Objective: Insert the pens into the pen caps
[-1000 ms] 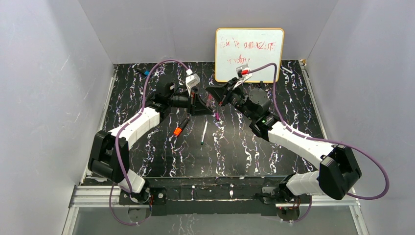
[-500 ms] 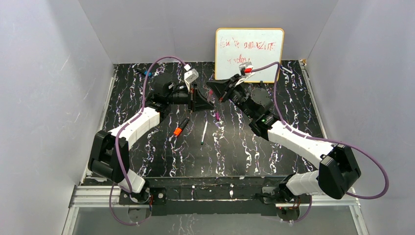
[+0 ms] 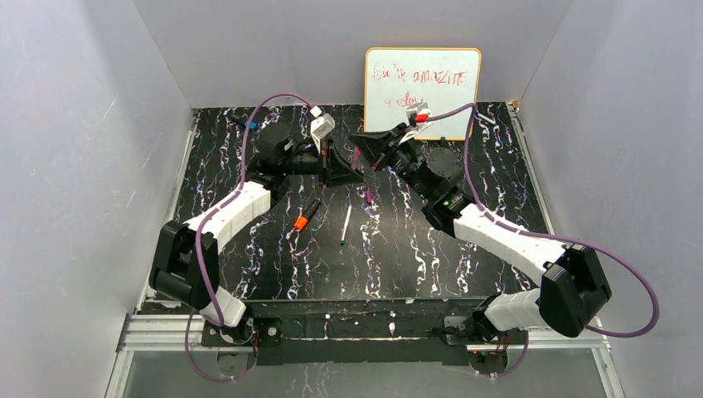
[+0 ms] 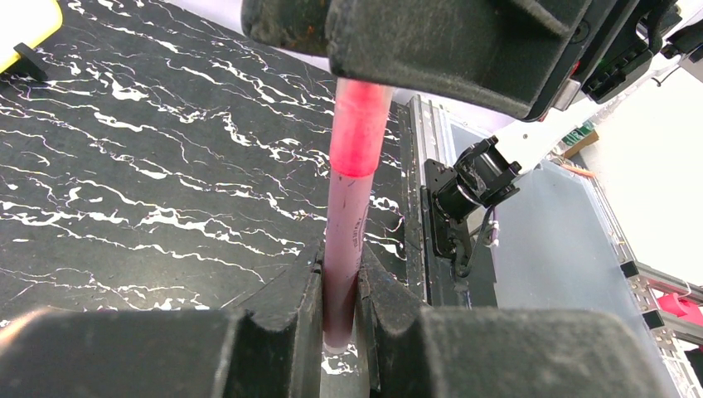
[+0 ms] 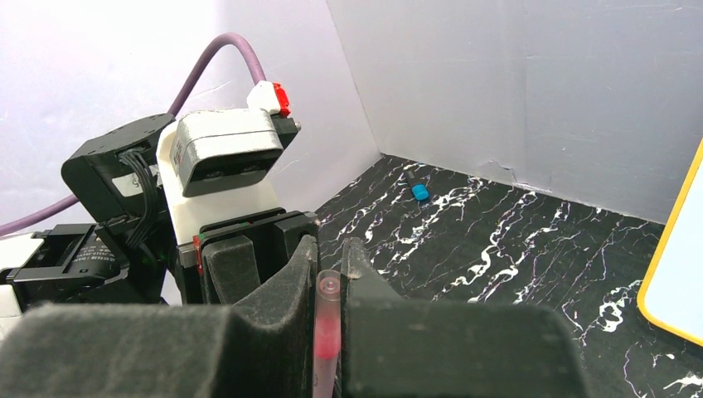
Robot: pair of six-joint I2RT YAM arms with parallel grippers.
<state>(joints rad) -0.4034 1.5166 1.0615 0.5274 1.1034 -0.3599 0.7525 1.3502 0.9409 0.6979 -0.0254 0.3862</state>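
Observation:
My left gripper (image 3: 341, 170) (image 4: 340, 265) is shut on the pale pink pen (image 4: 345, 224) (image 3: 356, 159), held above the table's middle back. The pen's far end sits inside a bright pink pen cap (image 4: 361, 124) (image 5: 327, 332). My right gripper (image 3: 366, 152) (image 5: 330, 254) is shut on this cap, tip to tip with the left one. A black pen with an orange cap (image 3: 305, 214) lies on the table below the left gripper. A thin white pen (image 3: 345, 224) lies beside it. A small magenta piece (image 3: 366, 196) lies just under the grippers.
A whiteboard (image 3: 423, 91) with red writing leans against the back wall behind the right arm. A small blue object (image 3: 249, 126) (image 5: 421, 192) lies in the far left corner. White walls close in the black marbled table (image 3: 464, 240) on three sides.
Both grippers have risen slightly and drifted toward the back wall together, keeping their holds on the pen and the cap. Nothing on the table has moved.

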